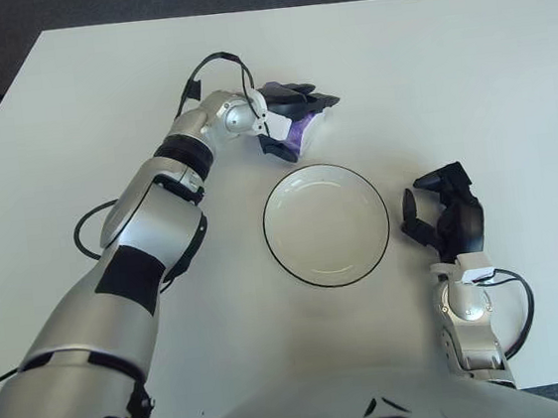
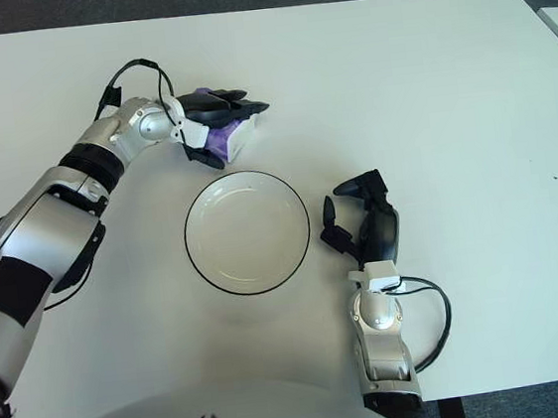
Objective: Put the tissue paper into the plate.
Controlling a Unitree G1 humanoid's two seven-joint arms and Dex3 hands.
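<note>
A small purple-and-white tissue pack is at my left hand, whose dark fingers are spread open around it just beyond the plate's far edge. It also shows in the right eye view. The white plate with a thin dark rim sits in the middle of the white table and holds nothing. My right hand shows to the right of the plate, fingers relaxed and holding nothing.
The white table stretches wide to the far side and to the right. A black cable loops beside my left forearm. Dark floor lies beyond the table's far edge.
</note>
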